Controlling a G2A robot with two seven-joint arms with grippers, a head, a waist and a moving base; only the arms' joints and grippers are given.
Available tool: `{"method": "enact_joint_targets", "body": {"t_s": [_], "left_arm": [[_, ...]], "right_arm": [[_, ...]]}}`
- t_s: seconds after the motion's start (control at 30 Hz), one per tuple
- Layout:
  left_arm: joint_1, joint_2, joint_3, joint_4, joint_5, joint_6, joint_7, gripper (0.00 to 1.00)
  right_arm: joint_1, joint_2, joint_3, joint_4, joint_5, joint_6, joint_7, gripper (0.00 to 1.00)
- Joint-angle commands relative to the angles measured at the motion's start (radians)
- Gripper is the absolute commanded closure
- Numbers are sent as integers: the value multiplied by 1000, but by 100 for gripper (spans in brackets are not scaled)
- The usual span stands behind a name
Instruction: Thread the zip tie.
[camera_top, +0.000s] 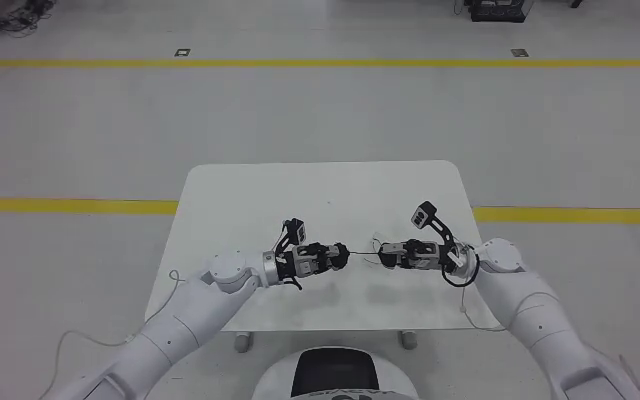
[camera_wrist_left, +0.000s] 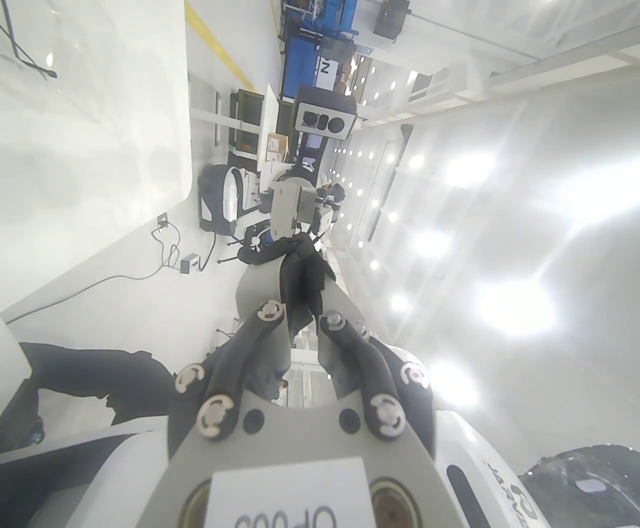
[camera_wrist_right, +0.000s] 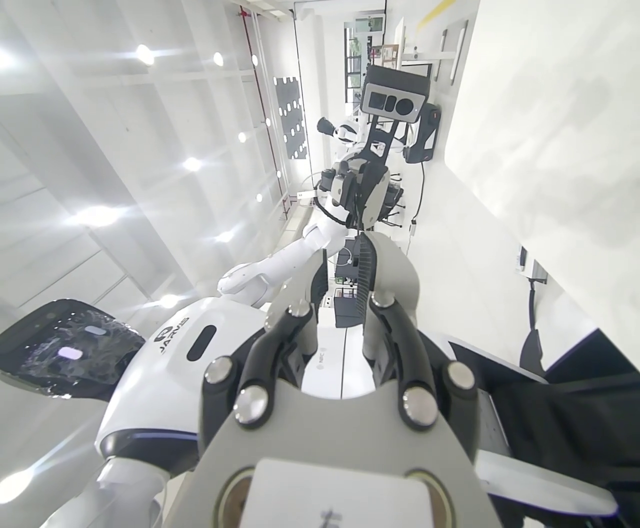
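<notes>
Left jaws pinched closed on thin black zip tie (camera_top: 358, 252) over white bench (camera_top: 300, 190), right jaws' state cannot be told; slight misalignment could buckle tail past head.

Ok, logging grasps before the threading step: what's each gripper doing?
Left gripper: shut on the zip tie.
Right gripper: cannot be told.

A white paper label (camera_wrist_left: 287, 492) on the grey base of the left pincer (camera_wrist_left: 300, 247) bears dark characters, upside down and cut off at the view's edge. A like white label (camera_wrist_right: 330, 500) on the right pincer's (camera_wrist_right: 361, 235) base shows 1 partly cut mark. A dark logo word (camera_wrist_right: 172, 335) stands on a glossy white shell. A small white sign (camera_wrist_left: 325, 67) on a blue partition bears 1 capital letter.
</notes>
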Motion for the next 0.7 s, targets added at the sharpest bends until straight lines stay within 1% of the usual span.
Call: {"method": "enact_joint_targets", "body": {"t_s": [0.0, 0.07, 0.17, 0.47, 0.67], "left_arm": [[0, 0, 0, 0, 0, 0, 0, 100], [0, 0, 0, 0, 0, 0, 0, 100], [0, 0, 0, 0, 0, 0, 0, 100], [0, 0, 0, 0, 0, 0, 0, 100], [0, 0, 0, 0, 0, 0, 0, 100]], "right_arm": [[4, 0, -6, 5, 4, 0, 0, 86], [8, 0, -13, 10, 6, 0, 0, 86], [12, 0, -19, 15, 8, 0, 0, 89], [22, 0, -33, 28, 8, 0, 0, 88], [25, -2, -37, 33, 9, 0, 0, 91]]}}
